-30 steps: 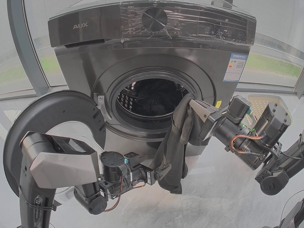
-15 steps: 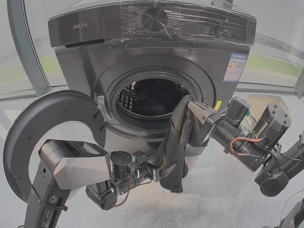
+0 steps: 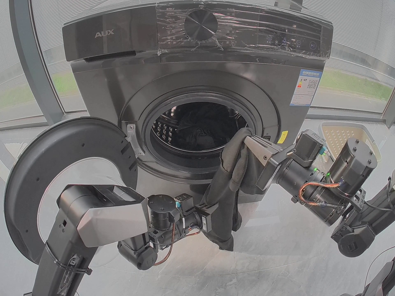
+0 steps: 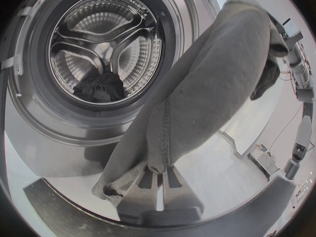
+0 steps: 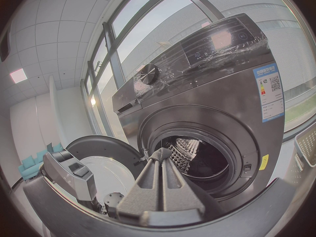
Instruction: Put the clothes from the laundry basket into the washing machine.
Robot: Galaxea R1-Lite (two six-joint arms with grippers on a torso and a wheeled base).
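Observation:
A grey garment [image 3: 230, 173] hangs in front of the washing machine [image 3: 197, 75], just right of its open drum mouth [image 3: 197, 130]. My right gripper [image 3: 247, 139] is shut on the garment's top end at the rim of the opening; a tuft of cloth [image 5: 160, 153] sticks out past its tips [image 5: 161, 162]. Lower down, my left gripper [image 3: 210, 209] is closing on a seam of the same garment [image 4: 204, 83], as its own view shows [image 4: 158, 172]. Dark clothes [image 4: 98, 88] lie inside the drum [image 4: 102, 46].
The round door [image 3: 61, 165] stands swung open to the left, beside my left arm. A pale perforated laundry basket [image 3: 345, 133] sits on the floor to the right of the machine, behind my right arm. Bare tiled floor [image 3: 279, 247] lies below the garment.
My left arm has shifted right, its gripper closing on the garment's lower part. My right gripper has held the top end nearly still at the opening.

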